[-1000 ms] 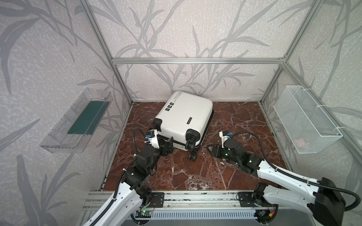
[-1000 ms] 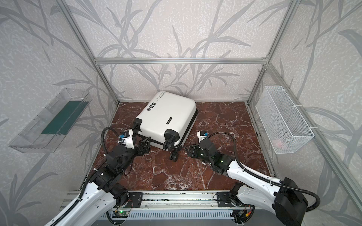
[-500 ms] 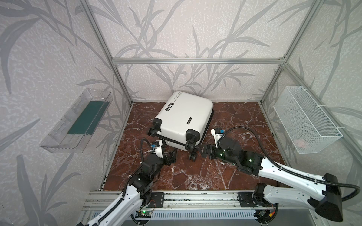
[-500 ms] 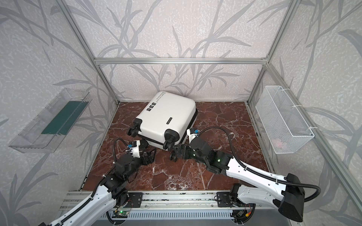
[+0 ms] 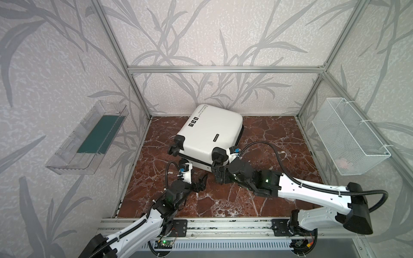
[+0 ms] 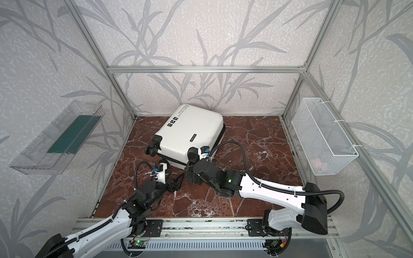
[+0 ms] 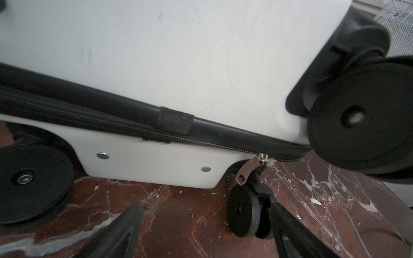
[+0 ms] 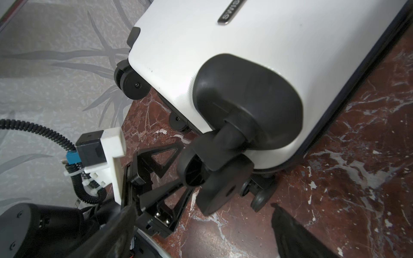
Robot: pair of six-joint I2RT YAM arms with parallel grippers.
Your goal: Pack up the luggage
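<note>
Beside the near wheels [image 5: 218,154] of the luggage [image 5: 207,131], left tool [image 5: 201,181] and right tool [image 5: 218,175] are held spread, empty; it lies flat and wouldn't roll away if one is knocked.

Both top views sit high up front, looking down over the whole tabletop [image 5: 268,145]. Left wrist cam's low, right up against the luggage [image 7: 178,55] by its zipper seam [image 7: 201,143]; right wrist cam's close above one wheel [image 8: 224,192]. All four share that wheeled end.
</note>
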